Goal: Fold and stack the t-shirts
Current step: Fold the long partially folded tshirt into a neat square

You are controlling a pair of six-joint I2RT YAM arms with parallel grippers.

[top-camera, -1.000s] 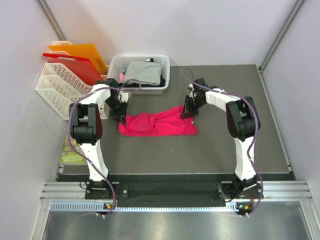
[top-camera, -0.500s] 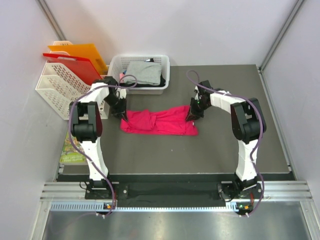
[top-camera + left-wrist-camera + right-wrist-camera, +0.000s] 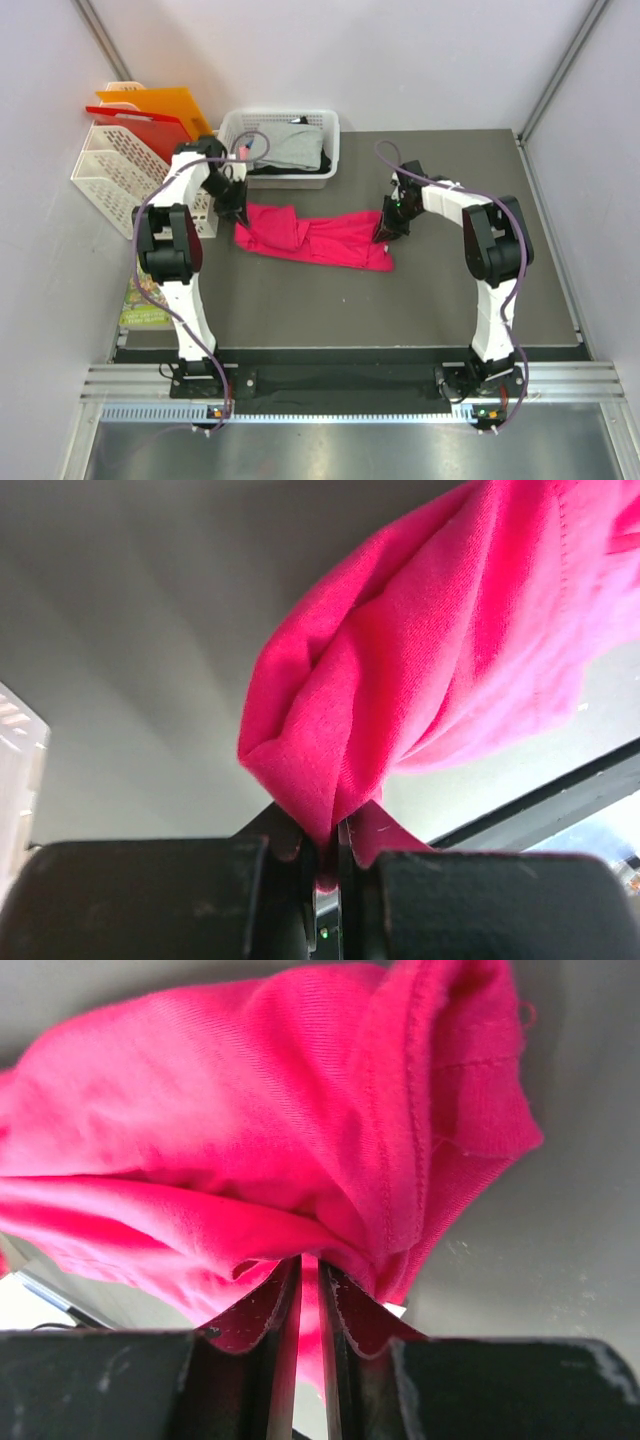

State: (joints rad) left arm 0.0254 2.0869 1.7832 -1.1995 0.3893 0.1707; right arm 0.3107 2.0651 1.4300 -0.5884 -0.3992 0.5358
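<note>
left hand (image 3: 325, 832), right hand (image 3: 308, 1272) tight on pink-red t-shirt (image 3: 320, 238)

White links and rounded black joint housings make up the left arm (image 3: 192, 310) and right arm (image 3: 485, 310), each trailing a purple cable (image 3: 378, 152). Left claw (image 3: 325, 845) and right claw (image 3: 310, 1295) are matte black; a green speck, perhaps a light, sits in the left.

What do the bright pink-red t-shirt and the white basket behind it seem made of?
The bright pink-red cloth t-shirt: soft matte knit fabric, probably cotton jersey; fine ribbing, a stitched hem and limp folds show. The white lattice basket: probably rigid moulded plastic, smooth, with a regular grid of holes.
</note>
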